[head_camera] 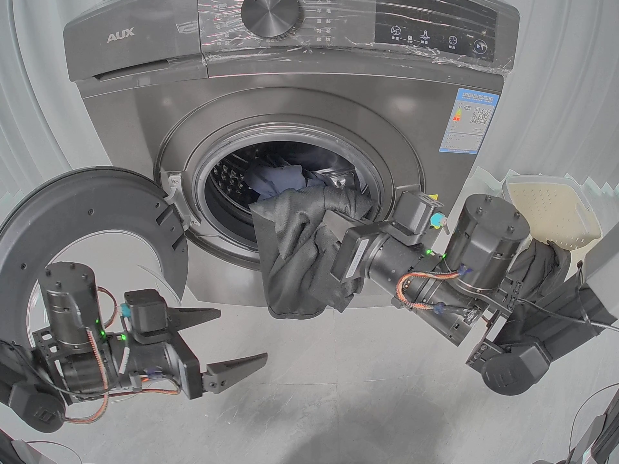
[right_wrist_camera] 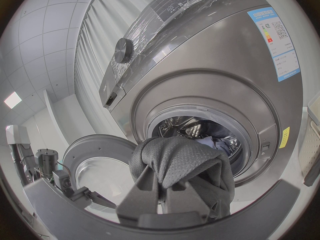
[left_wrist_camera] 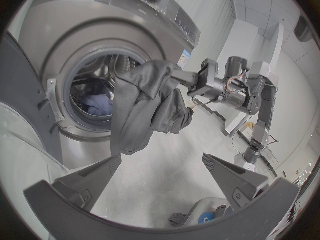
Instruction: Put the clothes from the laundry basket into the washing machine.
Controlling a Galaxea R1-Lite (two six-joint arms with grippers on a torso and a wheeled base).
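A grey washing machine (head_camera: 284,98) stands in front of me with its round door (head_camera: 84,227) swung open to the left. My right gripper (head_camera: 332,227) is shut on a dark grey garment (head_camera: 296,252) that hangs in front of the drum's lower rim. From the right wrist view the garment (right_wrist_camera: 186,164) drapes over both fingers (right_wrist_camera: 141,194) before the drum opening (right_wrist_camera: 200,130). A blue cloth (head_camera: 274,178) lies inside the drum. Low at the left, my left gripper (head_camera: 222,343) is open with nothing in it, its fingers (left_wrist_camera: 230,175) spread above the floor. The garment (left_wrist_camera: 143,104) shows beyond them.
A cream perforated laundry basket (head_camera: 554,211) stands at the right, beside the machine, with dark cloth (head_camera: 538,262) hanging over its near edge. Pale floor (head_camera: 335,368) lies open between the two arms. The open door takes up the space at the left.
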